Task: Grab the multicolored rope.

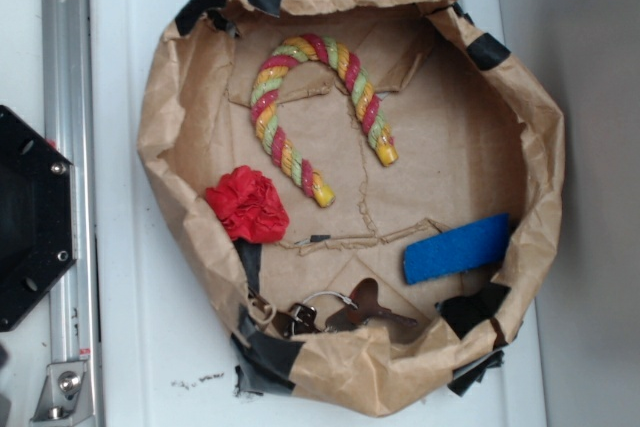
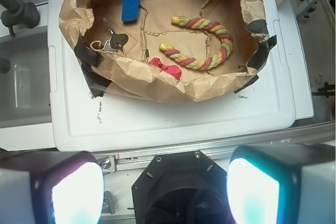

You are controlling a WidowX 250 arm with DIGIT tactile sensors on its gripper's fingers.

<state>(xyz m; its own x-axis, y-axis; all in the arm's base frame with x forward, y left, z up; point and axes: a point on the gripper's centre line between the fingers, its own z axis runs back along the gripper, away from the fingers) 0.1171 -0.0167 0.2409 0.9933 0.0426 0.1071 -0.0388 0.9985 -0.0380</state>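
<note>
Since nothing's grabbed yet, my gripper hangs high outside paper basket, jaws spread wide, empty. Multicolored rope lies U-bent on basket floor, above red paper wad, well clear of blue block.

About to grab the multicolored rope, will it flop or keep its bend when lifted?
The multicolored rope is thick and twisted, holding a neat U, so it probably sags only slightly. Its rough strands should grip well. Lying flat on the paper liner, it seems unlikely to roll.
</note>
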